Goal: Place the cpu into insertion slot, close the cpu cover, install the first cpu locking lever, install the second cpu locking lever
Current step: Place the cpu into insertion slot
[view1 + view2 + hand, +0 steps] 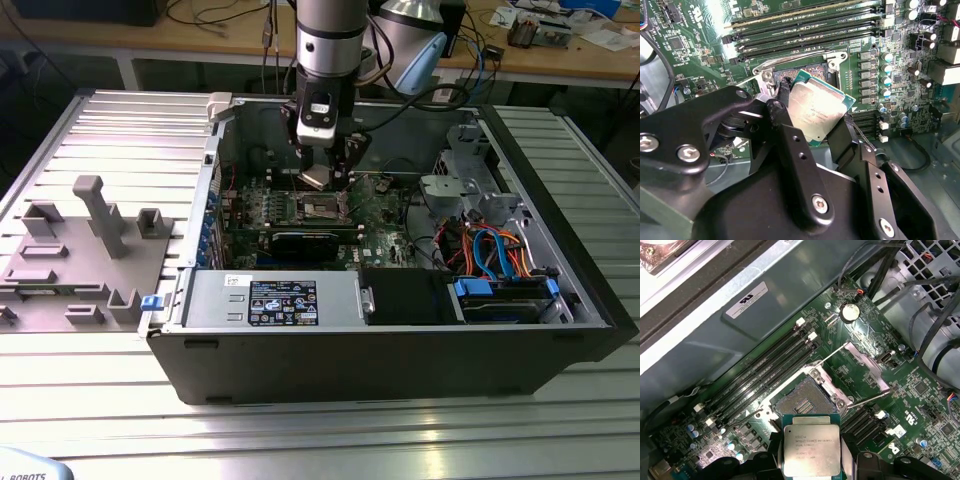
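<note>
While the tool (pixel 327 176) hung inside the open computer case (pixel 400 350), its two black metal fingers (pixel 790 145) were closed partway on opposite edges of the chip (pixel 817 112), with no gap showing between them and the chip. The chip was a flat square with a green rim and a dull, brushed silvery lid. It was held tilted in the second wrist view and sat in the air above the socket (pixel 802 402), not yet in it.

The socket was a square recess with a bright metal rim, set in the green circuit board (pixel 920 390). Its floor showed a fine, grainy field of contacts with a lighter, striped patch in the middle. In the first wrist view the cover (pixel 867 365), a thin silvery frame with a window cut through it, was swung open to one side of the socket. Two thin wire levers (pixel 832 356) stood up off the board near it. Long, narrow black memory slots (pixel 765 375) ran beside the socket.

In the exterior view the dark case lay on its side on a ribbed aluminium tabletop (pixel 300 430). A grey plastic tray of blocky holders (pixel 80 260) lay at the exterior view's left.
</note>
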